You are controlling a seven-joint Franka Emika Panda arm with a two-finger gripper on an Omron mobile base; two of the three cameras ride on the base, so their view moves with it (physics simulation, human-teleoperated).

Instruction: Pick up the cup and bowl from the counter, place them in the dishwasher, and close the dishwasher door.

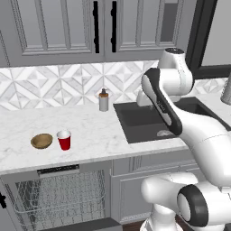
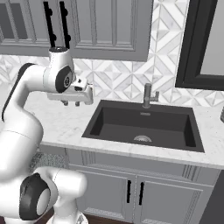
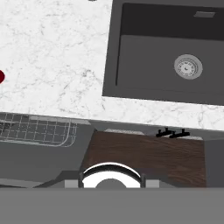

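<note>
The red cup (image 1: 64,140) with its white rim stands upright on the white counter (image 1: 94,131), and its edge also shows in the hand view (image 3: 1,76). Just left of it, close beside it, sits the wooden bowl (image 1: 41,140). Below them the dishwasher (image 1: 58,170) stands open with its wire rack (image 1: 58,198) (image 3: 35,129) in sight and its door (image 1: 88,224) folded down. My gripper (image 2: 71,104) hangs open and empty above the counter by the sink's left edge, well right of the cup and pointing down.
The dark sink (image 1: 144,119) (image 2: 144,124) (image 3: 170,52) with its faucet (image 2: 148,96) lies right of the gripper. A grey soap bottle (image 1: 103,100) stands at the backsplash. Upper cabinets (image 1: 58,27) hang overhead. Cabinet doors with black handles (image 2: 134,192) are under the sink.
</note>
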